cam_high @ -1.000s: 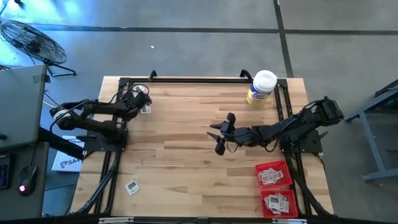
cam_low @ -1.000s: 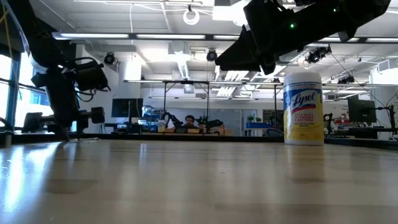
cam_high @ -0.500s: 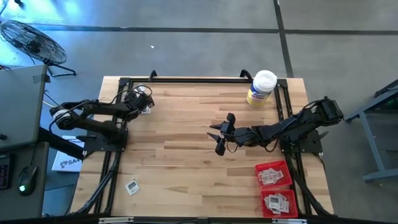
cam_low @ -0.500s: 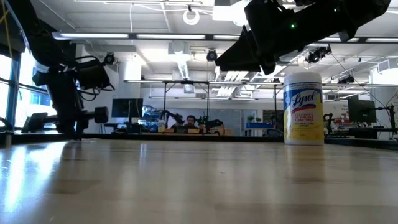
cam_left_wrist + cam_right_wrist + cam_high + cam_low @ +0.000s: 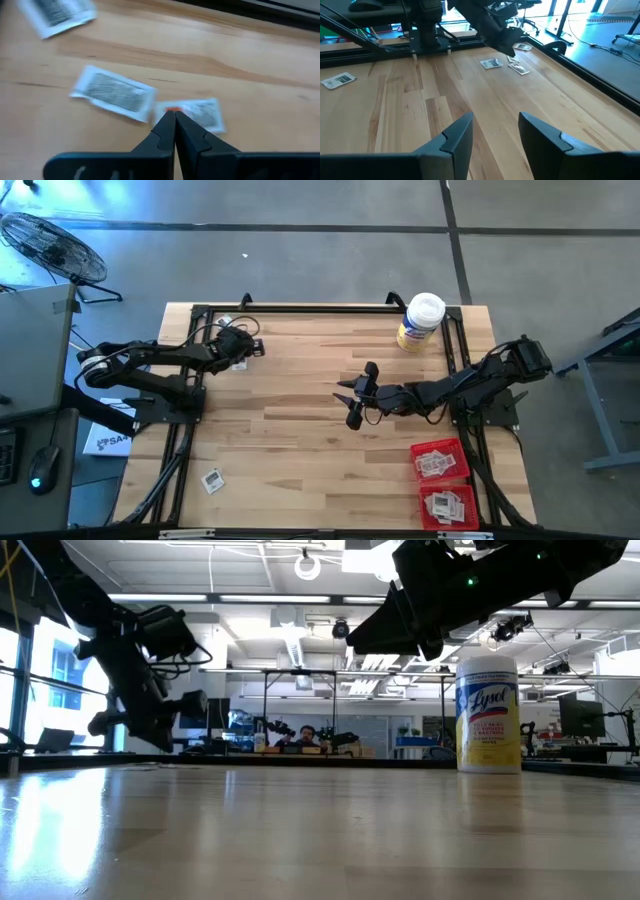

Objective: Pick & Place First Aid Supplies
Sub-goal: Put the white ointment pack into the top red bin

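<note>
Wooden counter [image 5: 300,430] step: left hand [image 5: 174,116], tips pressed together over an orange-marked packet [image 5: 192,113], should confirm its pinch before lifting.

Grey concrete floor [image 5: 300,240] — standing fan [image 5: 50,245]

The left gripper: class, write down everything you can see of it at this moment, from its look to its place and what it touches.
The left gripper is dark, with two tapering fingers pressed together, shut. It hangs off the wooden table near the far left corner, tips pointing at a small white packet with an orange mark. Whether the tips pinch that packet cannot be told. Two more packets lie close by.
</note>
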Controlling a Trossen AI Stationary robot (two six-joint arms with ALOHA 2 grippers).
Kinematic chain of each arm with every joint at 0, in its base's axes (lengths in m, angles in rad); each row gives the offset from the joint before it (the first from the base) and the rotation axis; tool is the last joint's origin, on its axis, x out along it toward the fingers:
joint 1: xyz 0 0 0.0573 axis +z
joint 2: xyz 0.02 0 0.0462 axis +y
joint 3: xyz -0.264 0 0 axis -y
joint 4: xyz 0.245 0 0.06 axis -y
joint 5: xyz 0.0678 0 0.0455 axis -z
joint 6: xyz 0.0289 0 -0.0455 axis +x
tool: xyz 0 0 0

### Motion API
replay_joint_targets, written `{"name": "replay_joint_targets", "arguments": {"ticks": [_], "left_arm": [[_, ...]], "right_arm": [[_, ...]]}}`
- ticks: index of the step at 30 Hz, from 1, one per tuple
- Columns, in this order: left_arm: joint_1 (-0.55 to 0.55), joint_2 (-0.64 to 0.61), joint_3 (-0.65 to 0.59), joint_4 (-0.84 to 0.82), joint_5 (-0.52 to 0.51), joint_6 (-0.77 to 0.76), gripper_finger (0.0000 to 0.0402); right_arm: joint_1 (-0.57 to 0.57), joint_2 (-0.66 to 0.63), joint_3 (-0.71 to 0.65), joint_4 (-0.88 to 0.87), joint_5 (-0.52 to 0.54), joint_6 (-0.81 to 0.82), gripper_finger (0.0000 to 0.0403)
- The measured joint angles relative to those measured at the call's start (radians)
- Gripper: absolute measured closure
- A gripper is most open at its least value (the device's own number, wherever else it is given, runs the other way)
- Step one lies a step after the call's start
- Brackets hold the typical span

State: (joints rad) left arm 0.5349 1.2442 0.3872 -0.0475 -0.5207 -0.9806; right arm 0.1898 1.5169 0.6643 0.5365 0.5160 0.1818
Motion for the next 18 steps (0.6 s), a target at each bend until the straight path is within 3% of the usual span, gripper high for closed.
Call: {"name": "replay_joint_targets", "arguments": {"ticks": [6,13,18], "left_arm": [[-0.073,0.0,0.024,-0.002,-0.036,0.015,0.0401],[-0.07,0.0,0.025,-0.025,-0.098,0.005,0.0398],[-0.071,0.024,0.025,-0.03,-0.096,-0.019,0.035]], "right_arm": [[0.0,0.0,0.0,0.0,0.002,0.001,0.0253],[0.0,0.0,0.0,0.0,0.003,0.001,0.0254],[0.0,0.0,0.0,0.0,0.005,0.004,0.0252]]}}
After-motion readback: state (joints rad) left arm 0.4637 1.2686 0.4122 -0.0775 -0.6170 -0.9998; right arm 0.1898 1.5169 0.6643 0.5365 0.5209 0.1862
